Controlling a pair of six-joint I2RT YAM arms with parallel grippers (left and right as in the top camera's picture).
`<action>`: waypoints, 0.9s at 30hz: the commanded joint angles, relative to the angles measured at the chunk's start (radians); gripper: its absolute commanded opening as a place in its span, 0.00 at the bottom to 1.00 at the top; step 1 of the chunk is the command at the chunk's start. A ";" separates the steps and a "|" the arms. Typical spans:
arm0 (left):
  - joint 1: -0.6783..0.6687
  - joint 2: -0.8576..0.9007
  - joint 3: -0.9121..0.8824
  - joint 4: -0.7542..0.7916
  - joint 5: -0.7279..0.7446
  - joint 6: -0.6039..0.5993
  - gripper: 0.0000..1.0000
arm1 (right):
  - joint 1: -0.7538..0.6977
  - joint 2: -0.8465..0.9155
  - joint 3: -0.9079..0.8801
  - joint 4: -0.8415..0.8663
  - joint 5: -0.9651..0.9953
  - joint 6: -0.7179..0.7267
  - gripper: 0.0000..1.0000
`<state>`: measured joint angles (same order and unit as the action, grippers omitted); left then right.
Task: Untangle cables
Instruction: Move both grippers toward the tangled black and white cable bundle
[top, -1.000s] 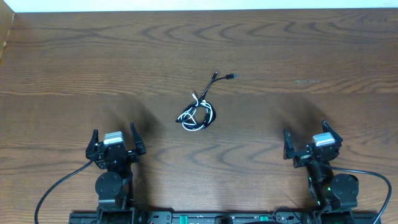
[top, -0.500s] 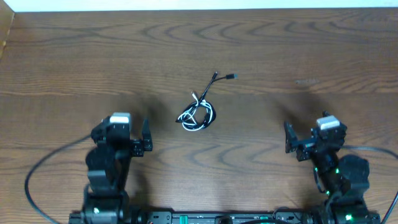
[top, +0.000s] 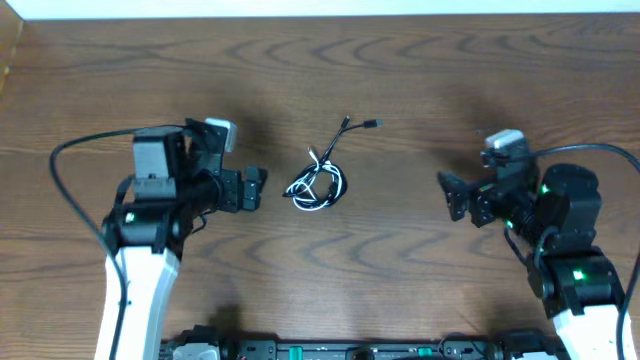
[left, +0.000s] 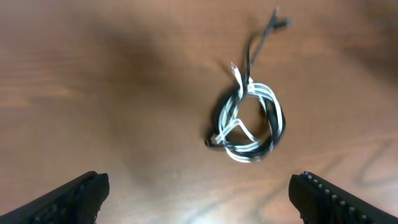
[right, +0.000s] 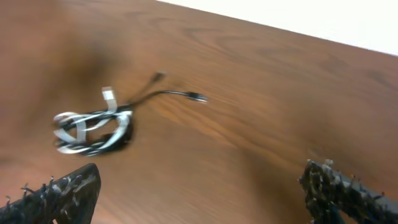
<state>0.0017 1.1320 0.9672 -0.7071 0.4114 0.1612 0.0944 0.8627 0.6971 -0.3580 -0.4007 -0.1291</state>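
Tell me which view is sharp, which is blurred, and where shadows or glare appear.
Overhead: sharp and evenly lit, the cables crisp on the table. Left wrist: mildly soft, a broad shadow left of the cables. Right wrist: the most blurred, the cables smeared, with bright white beyond the table's far edge.

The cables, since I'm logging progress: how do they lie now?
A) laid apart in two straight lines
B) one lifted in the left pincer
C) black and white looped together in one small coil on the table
C: the cables lie wound together in one small coil on the table, plug ends trailing out.
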 joint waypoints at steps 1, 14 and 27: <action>-0.002 0.071 0.009 -0.001 0.049 0.016 0.98 | -0.002 0.038 0.024 0.023 -0.155 -0.070 0.99; 0.030 0.504 0.014 0.037 0.333 0.395 0.83 | -0.002 0.061 0.024 0.018 -0.076 0.061 0.98; 0.071 0.642 0.014 0.143 0.396 0.474 0.70 | -0.002 0.066 0.024 0.018 -0.076 0.061 0.92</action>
<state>0.0704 1.7458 0.9672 -0.5930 0.7589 0.6083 0.0944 0.9230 0.7002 -0.3397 -0.4782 -0.0799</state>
